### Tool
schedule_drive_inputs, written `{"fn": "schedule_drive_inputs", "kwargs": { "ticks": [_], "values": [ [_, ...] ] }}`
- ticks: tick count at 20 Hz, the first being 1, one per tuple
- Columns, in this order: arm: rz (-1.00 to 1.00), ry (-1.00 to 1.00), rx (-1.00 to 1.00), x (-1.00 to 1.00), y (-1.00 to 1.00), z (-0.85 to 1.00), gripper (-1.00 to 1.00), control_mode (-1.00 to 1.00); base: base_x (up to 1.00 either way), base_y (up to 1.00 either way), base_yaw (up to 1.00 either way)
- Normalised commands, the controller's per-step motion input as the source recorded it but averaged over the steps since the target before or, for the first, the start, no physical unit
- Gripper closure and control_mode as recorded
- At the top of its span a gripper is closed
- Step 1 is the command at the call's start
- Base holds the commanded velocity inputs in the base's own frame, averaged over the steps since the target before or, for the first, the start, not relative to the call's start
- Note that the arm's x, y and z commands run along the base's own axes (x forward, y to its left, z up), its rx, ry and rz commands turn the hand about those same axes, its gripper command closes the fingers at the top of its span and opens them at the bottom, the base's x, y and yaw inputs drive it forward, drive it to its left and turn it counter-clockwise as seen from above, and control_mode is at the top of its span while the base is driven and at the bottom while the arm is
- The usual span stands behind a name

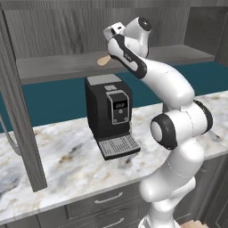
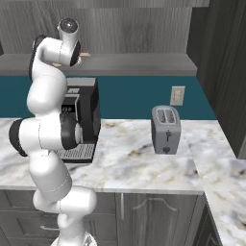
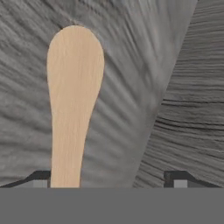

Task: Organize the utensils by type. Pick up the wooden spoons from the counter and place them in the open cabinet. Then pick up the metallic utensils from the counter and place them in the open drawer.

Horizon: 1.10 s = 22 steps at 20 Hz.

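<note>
A light tan wooden spoon (image 3: 72,109) lies on the grey wood-grain shelf of the open cabinet (image 1: 58,67), bowl pointing away from the hand. Its bowl (image 1: 103,60) peeks out left of the forearm, and its handle tip (image 2: 85,55) pokes out right of the wrist. My gripper (image 3: 108,180) is open over the shelf. The left fingertip (image 3: 39,179) sits beside the spoon's handle and the right fingertip (image 3: 177,178) stands far off it. The marble counter (image 1: 67,164) lies below. The metallic utensils and the open drawer are out of view.
A black coffee machine (image 1: 109,111) stands on the counter directly under the raised arm. A silver toaster (image 2: 166,129) sits further right. The cabinet's open door (image 1: 22,124) hangs at the left. Shut drawer fronts (image 1: 109,198) run below the counter.
</note>
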Motion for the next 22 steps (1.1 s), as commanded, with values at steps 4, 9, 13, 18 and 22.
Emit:
{"fn": "schedule_drive_inputs", "kwargs": {
  "ticks": [4,9,13,18,22],
  "values": [
    [0.0,0.08,0.05,0.01,0.0,-0.21,-1.0,-1.0,0.0,0.0,0.0],
    [0.0,0.1,0.06,0.0,0.0,-0.19,-1.0,-1.0,0.0,0.0,0.0],
    [0.0,0.1,0.04,0.0,0.0,-0.21,-1.0,-1.0,0.0,0.0,0.0],
    [0.0,0.05,0.03,-0.11,0.0,-0.19,-1.0,-1.0,0.0,0.0,0.0],
    [0.0,0.0,0.03,-0.23,0.0,-0.08,-1.0,-1.0,0.0,0.0,0.0]
  ]
}}
